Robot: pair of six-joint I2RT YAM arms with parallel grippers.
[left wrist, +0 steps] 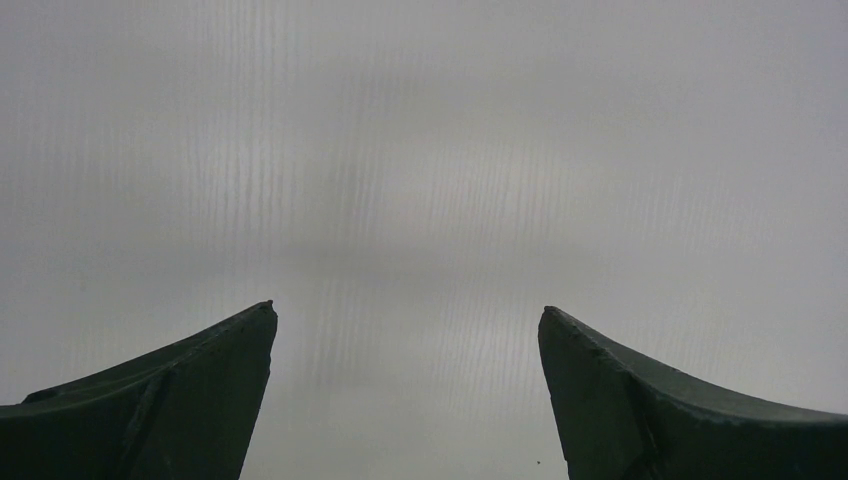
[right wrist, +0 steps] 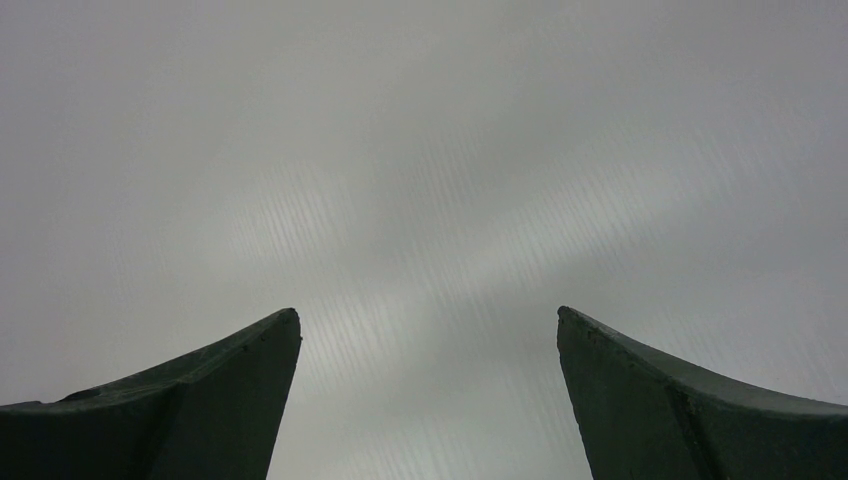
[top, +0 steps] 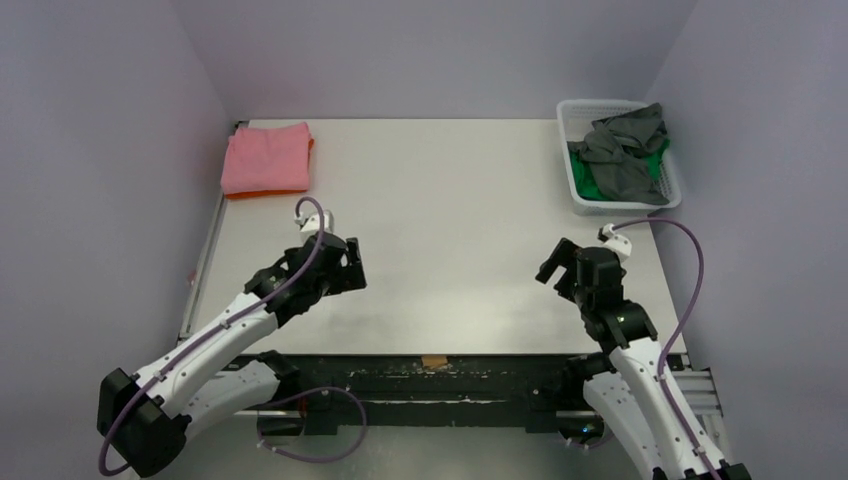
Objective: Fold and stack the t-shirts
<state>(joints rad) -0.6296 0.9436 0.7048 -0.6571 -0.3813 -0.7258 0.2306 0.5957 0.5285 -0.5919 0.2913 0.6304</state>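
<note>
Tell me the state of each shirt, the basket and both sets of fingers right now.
Basket: upright, holding unfolded shirts.
Pink t-shirt: folded, top of the stack.
Orange t-shirt: under the pink t-shirt, edge showing.
Grey t-shirts: crumpled in the basket.
Green t-shirt: crumpled beneath the grey t-shirts.
Left fingers: open, empty.
Right fingers: open, empty.

The left arm (top: 215,335) is stretching toward two o'clock, the right arm (top: 640,370) toward eleven; the left hand (top: 352,268) and right hand (top: 556,268) are hanging empty, fingers spread wide.
</note>
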